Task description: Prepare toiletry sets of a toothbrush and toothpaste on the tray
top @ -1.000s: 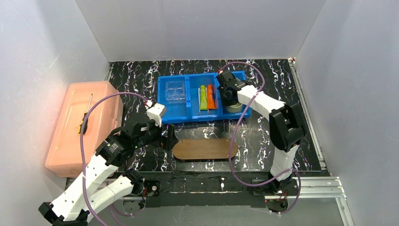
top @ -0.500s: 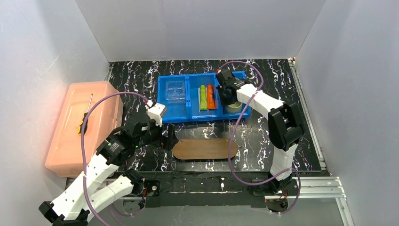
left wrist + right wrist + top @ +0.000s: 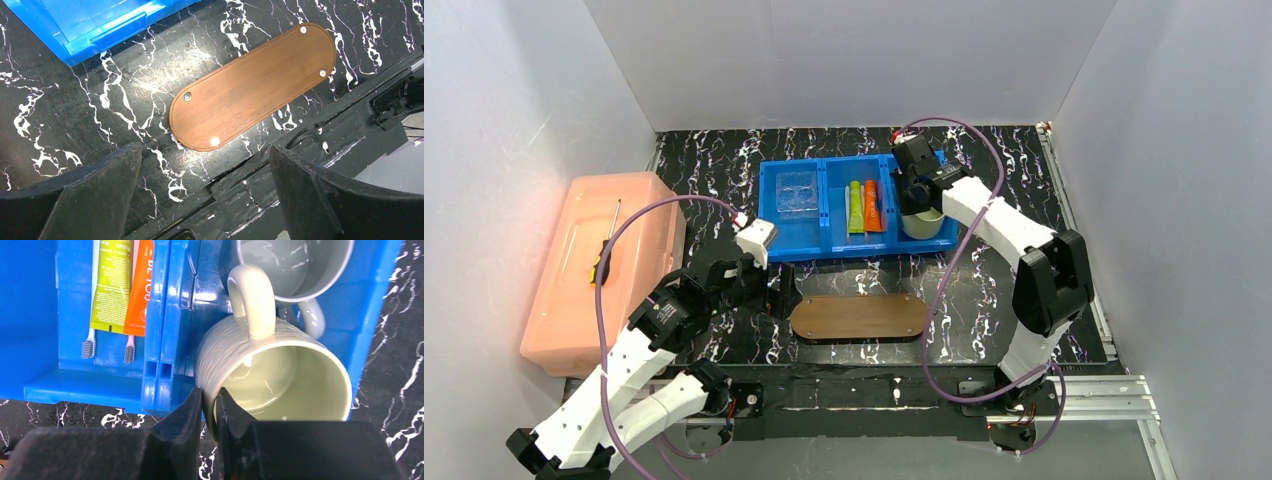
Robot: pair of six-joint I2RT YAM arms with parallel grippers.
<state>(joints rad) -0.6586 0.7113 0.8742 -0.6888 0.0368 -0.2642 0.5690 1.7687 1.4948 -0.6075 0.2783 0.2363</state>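
Note:
The dark-brown wooden tray [image 3: 859, 316] lies bare on the table near the front edge; it also shows in the left wrist view [image 3: 252, 85]. My left gripper [image 3: 784, 298] hovers open and empty just left of it [image 3: 205, 155]. The lime-green tube [image 3: 855, 207] [image 3: 112, 285] and the orange tube [image 3: 872, 205] [image 3: 140, 290] lie side by side in the blue bin's middle compartment, on top of two toothbrushes [image 3: 88, 347] [image 3: 129, 352]. My right gripper [image 3: 914, 205] [image 3: 210, 400] is shut on the rim of the green mug [image 3: 280, 385] in the right compartment.
The blue three-compartment bin [image 3: 804, 245] sits behind the tray. A clear plastic holder [image 3: 797, 192] is in its left compartment. A grey mug [image 3: 295, 265] lies behind the green mug. A pink lidded box [image 3: 574, 290] with a screwdriver [image 3: 604, 255] on it stands at the left.
My right gripper has risen slightly with the green mug, and its elbow has swung right. The left arm has barely moved.

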